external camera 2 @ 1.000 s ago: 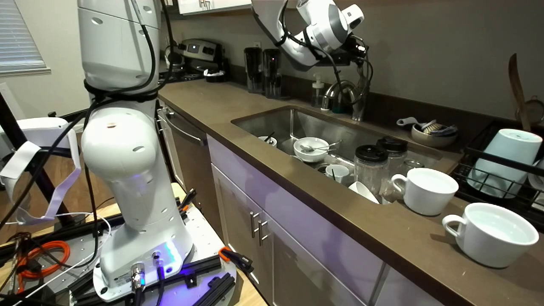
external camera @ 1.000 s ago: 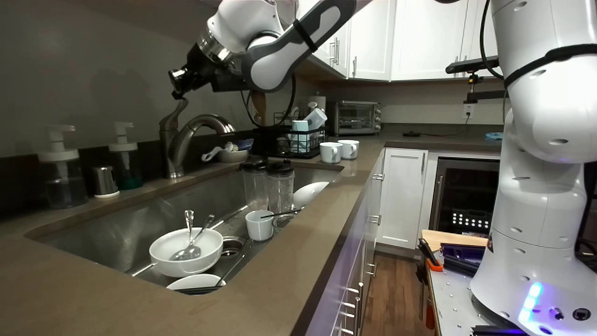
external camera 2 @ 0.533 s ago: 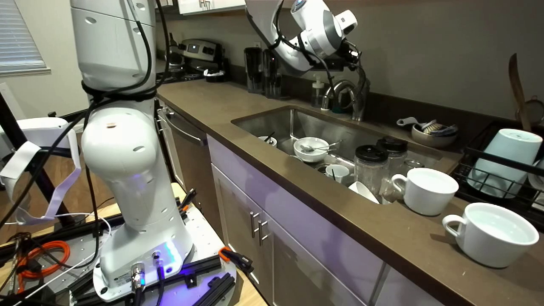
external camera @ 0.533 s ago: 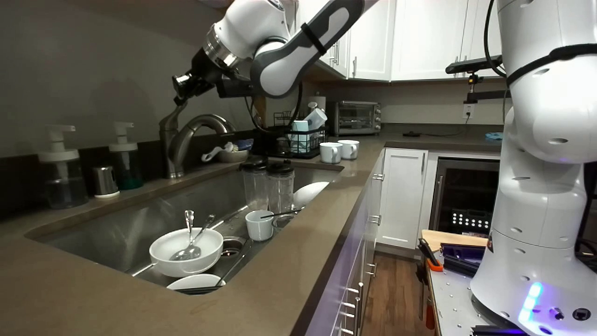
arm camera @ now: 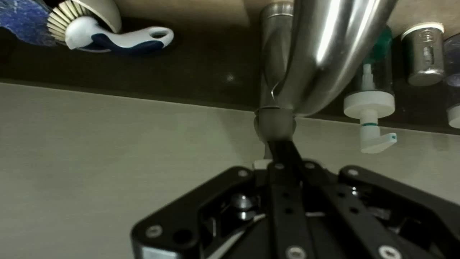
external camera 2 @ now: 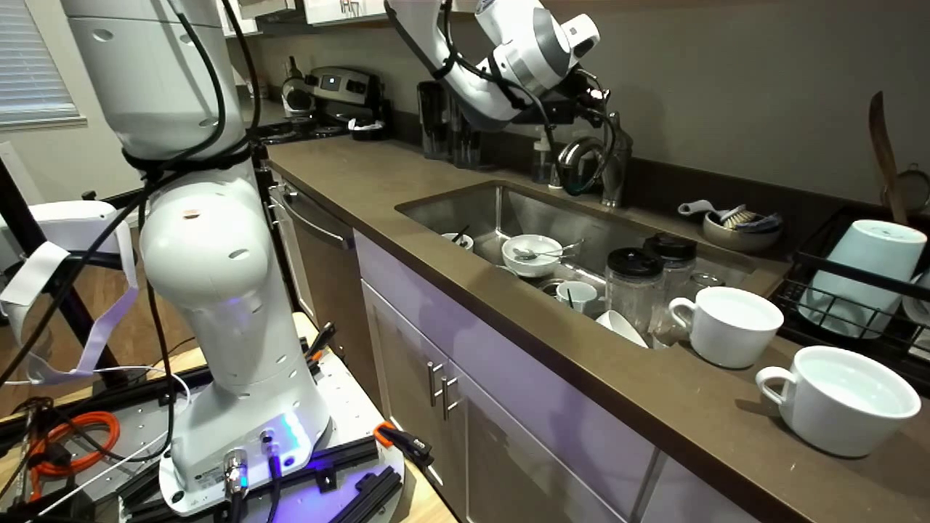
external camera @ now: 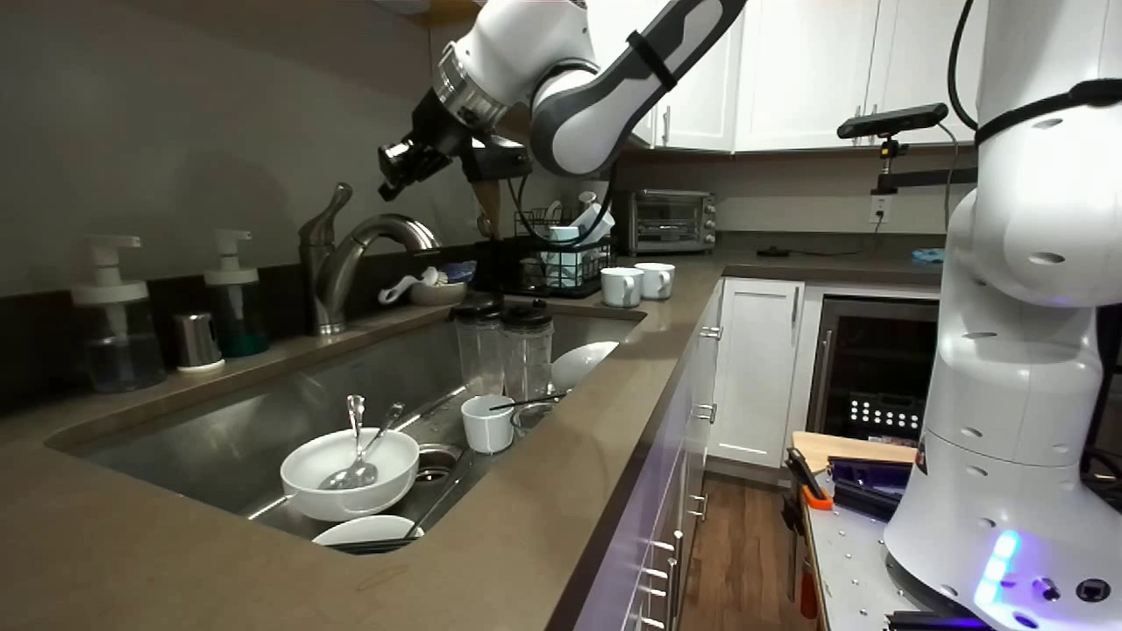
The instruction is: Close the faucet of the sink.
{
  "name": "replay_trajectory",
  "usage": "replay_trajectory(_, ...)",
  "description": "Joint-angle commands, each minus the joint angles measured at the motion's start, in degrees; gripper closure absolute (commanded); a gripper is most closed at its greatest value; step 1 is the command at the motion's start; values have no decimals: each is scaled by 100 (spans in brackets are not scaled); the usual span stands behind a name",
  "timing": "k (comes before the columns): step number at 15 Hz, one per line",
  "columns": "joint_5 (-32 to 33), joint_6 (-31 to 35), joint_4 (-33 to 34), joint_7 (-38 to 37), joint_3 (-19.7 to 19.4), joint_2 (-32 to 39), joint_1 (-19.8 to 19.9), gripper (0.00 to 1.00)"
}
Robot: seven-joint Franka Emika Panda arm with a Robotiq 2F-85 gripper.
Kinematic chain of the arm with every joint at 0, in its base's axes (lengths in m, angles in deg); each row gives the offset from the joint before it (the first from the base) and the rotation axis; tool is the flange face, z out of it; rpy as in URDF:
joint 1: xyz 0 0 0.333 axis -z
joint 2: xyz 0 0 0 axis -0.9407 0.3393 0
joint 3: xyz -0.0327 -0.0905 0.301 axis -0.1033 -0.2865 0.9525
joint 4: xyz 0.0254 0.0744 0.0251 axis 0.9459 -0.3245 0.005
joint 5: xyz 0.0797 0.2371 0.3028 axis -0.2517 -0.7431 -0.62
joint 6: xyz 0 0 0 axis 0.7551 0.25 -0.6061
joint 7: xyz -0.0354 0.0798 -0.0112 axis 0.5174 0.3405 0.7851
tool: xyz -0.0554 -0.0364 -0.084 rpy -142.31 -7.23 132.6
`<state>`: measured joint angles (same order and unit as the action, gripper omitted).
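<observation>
While the gripper hovers near the faucet, fingers seemingly pressed together, white bowl of cutlery in the sink

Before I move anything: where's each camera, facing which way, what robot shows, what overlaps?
An exterior view: near the soap bottles, facing along the counter to the toaster oven; arm, base, tool show.
An exterior view: near the mugs, facing back towards the stove; arm and base show, tool indistinct.
Wrist view: mounted on the arm, picture upside down, facing faucet and wall; tool at bottom.
Overlap: sink, arm, base in both exterior views; faucet in all three.
</observation>
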<state>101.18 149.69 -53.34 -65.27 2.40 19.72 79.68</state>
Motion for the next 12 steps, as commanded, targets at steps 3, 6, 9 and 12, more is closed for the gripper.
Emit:
replay_trajectory(3,-93,-424,-1048,-16,84,-1228,-81,97)
replay_trajectory(6,-607,-838,-1608,344,-6,-1787,-366,97)
replay_trajectory(9,-1949,-1445,-2064,1246,-164,-2315,-852,97)
replay_trajectory(12,-3152,-2318,-2184,2110,-66,-2913,-969,97)
